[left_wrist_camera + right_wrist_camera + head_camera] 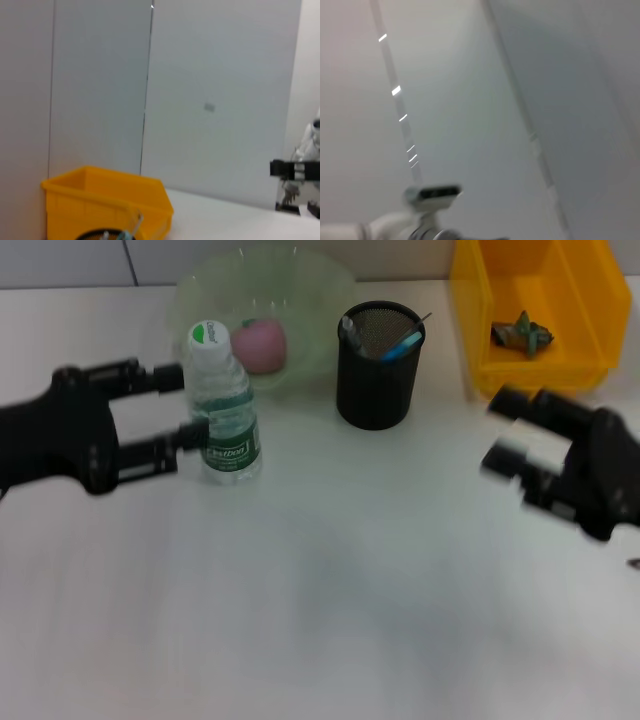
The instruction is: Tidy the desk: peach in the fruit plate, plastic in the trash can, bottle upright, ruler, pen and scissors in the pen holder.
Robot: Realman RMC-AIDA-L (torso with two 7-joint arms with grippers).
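Left gripper (pixel 185 405), jaws open, flanks the upright bottle (pixel 224 410); light, slick plastic, best held mid-body; right gripper (pixel 515 430) open, moving

The front half of the desk (pixel 330 640) is free for passing. At the back, bottle (pixel 225 405), fruit plate (pixel 300 290), pen holder (pixel 378 365) and yellow bin (pixel 470 300) stand close together.

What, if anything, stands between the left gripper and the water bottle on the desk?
Nothing visible does. In the head view the left gripper is open, its fingers right beside the upright water bottle. The fruit plate lies behind the bottle.
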